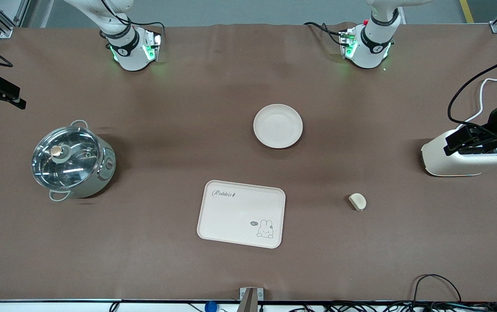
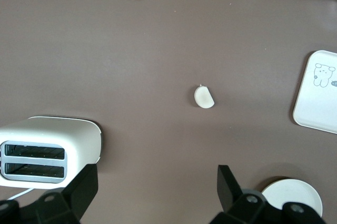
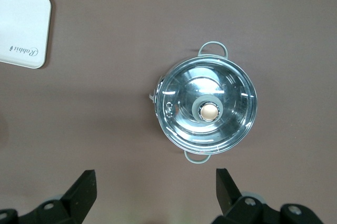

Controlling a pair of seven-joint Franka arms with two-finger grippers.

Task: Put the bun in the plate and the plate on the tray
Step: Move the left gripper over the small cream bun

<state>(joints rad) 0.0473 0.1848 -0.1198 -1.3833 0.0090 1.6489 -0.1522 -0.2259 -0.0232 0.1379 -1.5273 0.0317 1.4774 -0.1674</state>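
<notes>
Worktop (image 1: 188, 277): covered edge to edge in a brown mat. Lidded steel pot (image 1: 73, 161) stands toward the right arm's end; glass lid in place, round knob (image 1: 56, 151) centred, a loop handle at each side. White two-slot toaster (image 1: 465, 158) stands toward the left arm's end, slots facing up. Loose black cable (image 1: 437, 281) lies at the worktop's near edge.

Layout on the table (image 1: 188, 108): plate (image 1: 278, 125) near the middle; tray (image 1: 241, 213) nearer the front camera than the plate. Bun (image 1: 357, 201) lies beside the tray toward my left arm's end, well apart. Toaster (image 1: 460, 158) stands at that end; pot (image 1: 72, 159) at my right arm's end.
</notes>
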